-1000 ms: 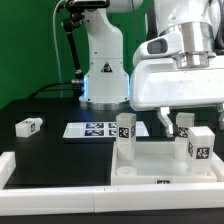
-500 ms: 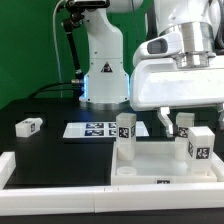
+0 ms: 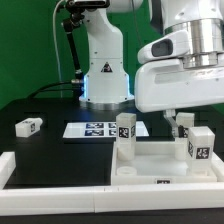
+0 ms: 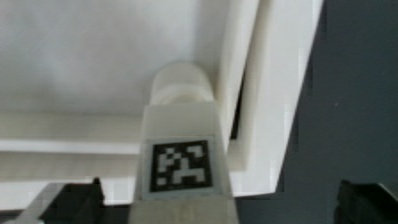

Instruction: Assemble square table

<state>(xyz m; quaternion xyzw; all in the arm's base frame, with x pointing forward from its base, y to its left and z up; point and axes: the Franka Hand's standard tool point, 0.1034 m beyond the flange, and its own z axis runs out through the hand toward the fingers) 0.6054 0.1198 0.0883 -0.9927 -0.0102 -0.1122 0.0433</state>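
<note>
Black tabletop [image 3: 60, 150], green backdrop; arm comes down at a tilt at the exterior view's right, hand [image 3: 176, 114] spread wide over an upright leg [image 3: 184, 124]. Square table [image 3: 150, 160] lies flat near right, long axis of its standing legs vertical. Loose leg [image 3: 28, 126] lies sideways, far left.

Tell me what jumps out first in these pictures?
A big white robot arm rises at the back of the black table. Toward the exterior view's right, three tagged white legs stand upright on a square white slab, while a fourth leg lies alone at the exterior view's left.
</note>
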